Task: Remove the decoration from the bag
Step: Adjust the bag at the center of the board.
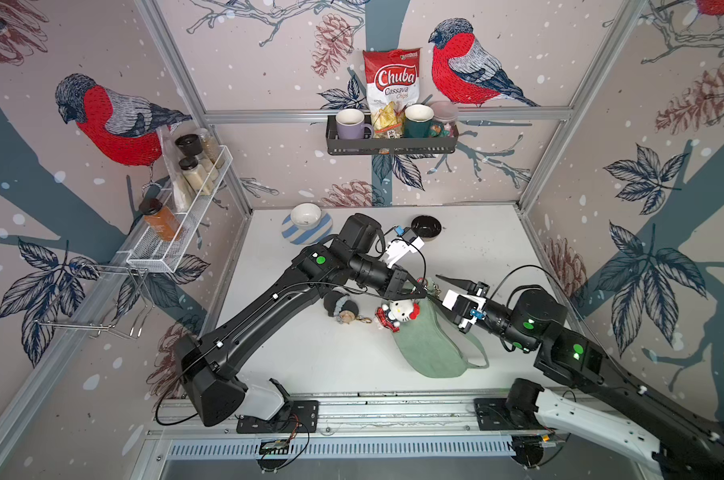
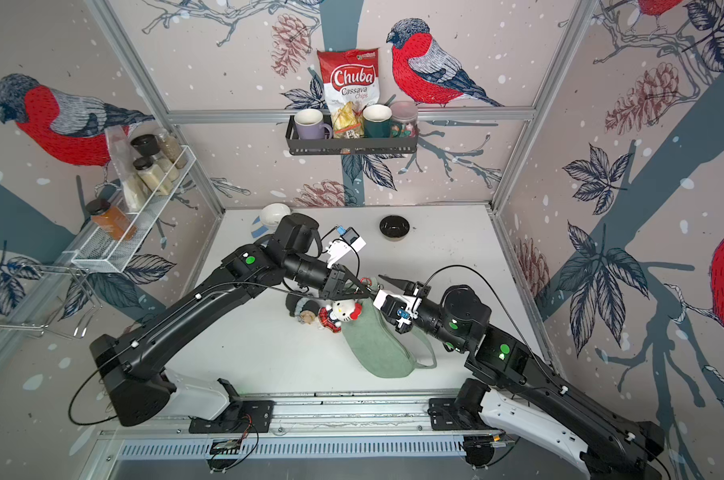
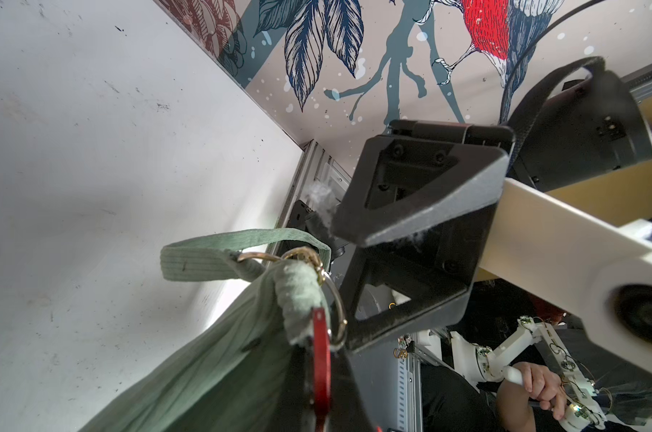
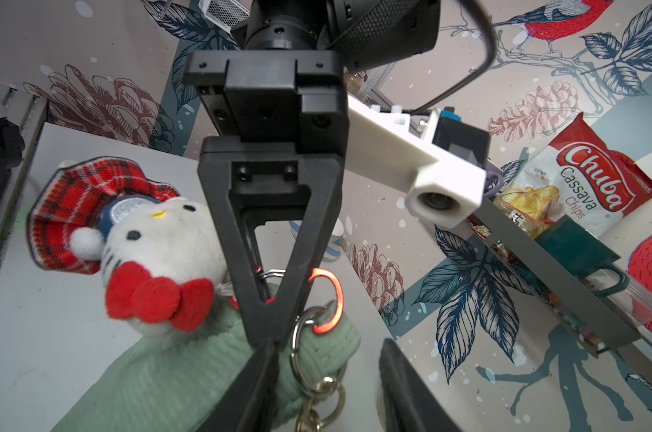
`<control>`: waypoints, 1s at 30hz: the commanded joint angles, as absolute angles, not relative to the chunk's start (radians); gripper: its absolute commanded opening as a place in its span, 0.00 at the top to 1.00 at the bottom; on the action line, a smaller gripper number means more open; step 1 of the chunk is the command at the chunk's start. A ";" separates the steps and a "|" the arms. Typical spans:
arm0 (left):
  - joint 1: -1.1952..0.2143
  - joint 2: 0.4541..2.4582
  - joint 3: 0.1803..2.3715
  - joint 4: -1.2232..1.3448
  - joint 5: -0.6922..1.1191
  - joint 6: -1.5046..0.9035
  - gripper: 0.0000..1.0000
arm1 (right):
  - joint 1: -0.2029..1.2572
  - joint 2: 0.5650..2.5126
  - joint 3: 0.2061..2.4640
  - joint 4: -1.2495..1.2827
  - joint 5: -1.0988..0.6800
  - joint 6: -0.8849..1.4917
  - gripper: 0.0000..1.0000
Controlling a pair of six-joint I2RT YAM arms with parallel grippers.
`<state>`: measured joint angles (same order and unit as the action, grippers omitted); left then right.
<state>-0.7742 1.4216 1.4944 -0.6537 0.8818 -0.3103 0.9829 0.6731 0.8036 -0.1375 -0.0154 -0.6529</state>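
The sage-green bag (image 1: 430,345) (image 2: 379,345) hangs above the white table, held up by one end. The decoration (image 1: 397,315) (image 2: 338,312), a white cat plush with a red bow and plaid dress, hangs at that end by a red clip (image 4: 331,299) (image 3: 321,359) and a silver ring (image 4: 297,349). My left gripper (image 1: 423,291) (image 3: 322,377) is shut on the red clip. The open right gripper (image 1: 437,286) (image 4: 328,346) faces it, its fingers (image 4: 399,374) on either side of the bag's corner (image 3: 298,295). One finger touches the fabric and the other stands apart.
A dark plush charm (image 1: 339,309) with a gold clasp lies left of the bag. At the back stand a white bowl (image 1: 306,216) on a striped plate and a black bowl (image 1: 425,227). A black wall rack (image 1: 391,145) and a white wire rack (image 1: 185,216) hold goods.
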 commanded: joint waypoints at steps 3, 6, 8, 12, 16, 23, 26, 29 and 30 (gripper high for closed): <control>-0.772 1.405 1.495 -0.592 0.922 -0.318 1.00 | 0.984 0.689 0.824 -0.129 0.021 -0.673 0.58; -0.773 1.405 1.491 -0.593 0.924 -0.319 1.00 | 0.985 0.690 0.828 -0.108 0.030 -0.673 0.69; -0.773 1.407 1.487 -0.595 0.926 -0.319 1.00 | 0.985 0.690 0.828 -0.096 0.029 -0.674 0.71; -0.773 1.408 1.479 -0.585 0.928 -0.324 1.00 | 0.984 0.690 0.828 -0.082 0.030 -0.675 0.71; -0.775 1.408 1.476 -0.581 0.931 -0.326 1.00 | 0.984 0.684 0.821 -0.082 0.052 -0.669 0.74; -0.780 1.407 1.471 -0.571 0.939 -0.331 1.00 | 0.983 0.642 0.789 -0.048 0.066 -0.662 0.76; -0.786 1.408 1.473 -0.566 0.943 -0.333 1.00 | 0.984 0.657 0.801 -0.083 0.040 -0.662 0.75; -0.797 1.410 1.480 -0.571 0.936 -0.331 1.00 | 0.983 0.658 0.801 -0.084 0.027 -0.656 0.71; -0.800 1.408 1.481 -0.572 0.940 -0.328 1.00 | 0.983 0.656 0.797 -0.080 0.023 -0.657 0.70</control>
